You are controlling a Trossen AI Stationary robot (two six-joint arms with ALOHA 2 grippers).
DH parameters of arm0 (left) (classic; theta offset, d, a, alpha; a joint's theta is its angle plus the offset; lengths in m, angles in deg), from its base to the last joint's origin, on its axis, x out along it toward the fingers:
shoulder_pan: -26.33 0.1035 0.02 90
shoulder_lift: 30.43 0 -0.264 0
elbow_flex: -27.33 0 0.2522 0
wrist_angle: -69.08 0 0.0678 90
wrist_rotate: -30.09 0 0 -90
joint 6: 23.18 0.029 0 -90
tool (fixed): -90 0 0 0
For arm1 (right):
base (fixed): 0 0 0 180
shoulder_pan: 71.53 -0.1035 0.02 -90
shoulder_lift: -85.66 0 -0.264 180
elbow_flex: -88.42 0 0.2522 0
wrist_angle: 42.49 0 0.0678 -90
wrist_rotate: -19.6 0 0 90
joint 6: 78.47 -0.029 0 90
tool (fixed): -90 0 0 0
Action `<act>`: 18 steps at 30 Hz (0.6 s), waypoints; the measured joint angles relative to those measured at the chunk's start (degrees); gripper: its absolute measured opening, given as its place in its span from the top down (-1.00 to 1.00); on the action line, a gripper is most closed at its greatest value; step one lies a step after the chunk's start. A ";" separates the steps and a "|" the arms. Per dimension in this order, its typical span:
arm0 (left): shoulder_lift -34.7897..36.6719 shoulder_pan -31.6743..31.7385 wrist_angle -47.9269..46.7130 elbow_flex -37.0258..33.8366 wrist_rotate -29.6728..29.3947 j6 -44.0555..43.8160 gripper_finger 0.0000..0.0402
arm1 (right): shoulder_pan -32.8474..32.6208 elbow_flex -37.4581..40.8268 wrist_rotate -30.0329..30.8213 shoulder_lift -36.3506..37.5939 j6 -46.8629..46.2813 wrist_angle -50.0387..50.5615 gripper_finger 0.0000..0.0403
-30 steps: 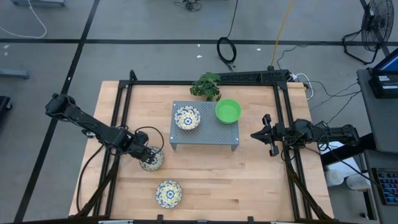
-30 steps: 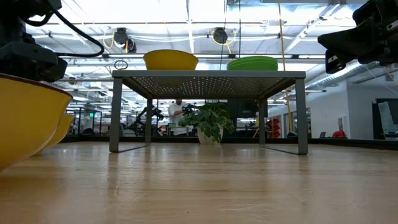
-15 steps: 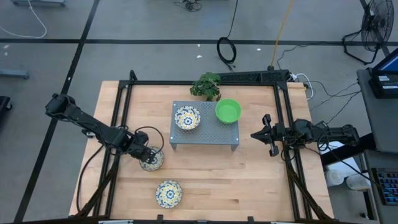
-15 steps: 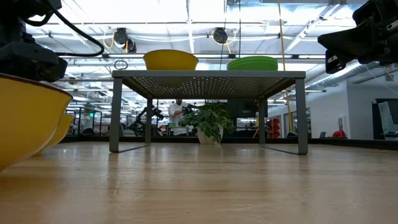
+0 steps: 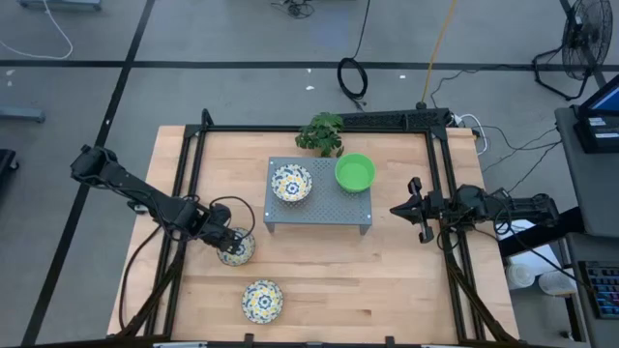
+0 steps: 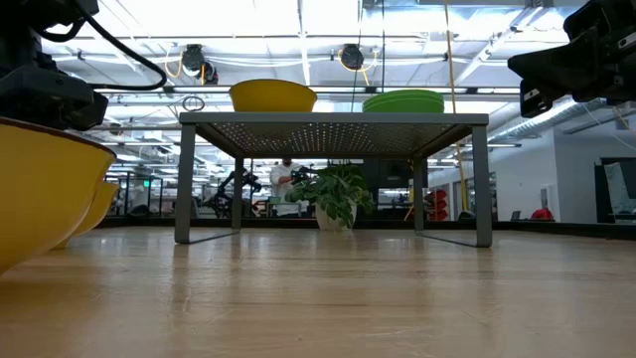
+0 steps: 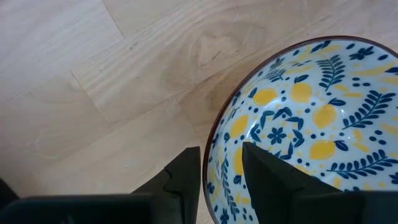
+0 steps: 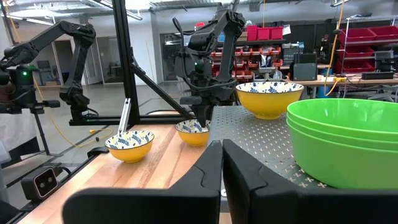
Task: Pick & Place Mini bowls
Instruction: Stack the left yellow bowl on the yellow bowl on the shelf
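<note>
At 7 o'clock from the rack (image 5: 319,217), left gripper (image 5: 230,244) jaws stand part open astride the floral bowl's (image 5: 238,250) rim, bowl on the table (image 5: 387,280). Close them, lift straight, keep it level. Right gripper (image 5: 419,210) waits at 3 o'clock, jaws together.

Nothing seen to move in the last second

The left gripper (image 5: 231,246) at the patterned bowl (image 5: 242,252) and the right gripper (image 5: 394,209) show no shift. The only possible difference is the pose of the person (image 6: 285,179) far behind the table (image 5: 319,285), too small to be sure of.
</note>
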 joint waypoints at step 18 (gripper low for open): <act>0.00 -0.01 -0.37 0.02 0.38 0.02 0.40 | 0.00 -0.02 0.00 -0.02 -0.02 0.02 1.00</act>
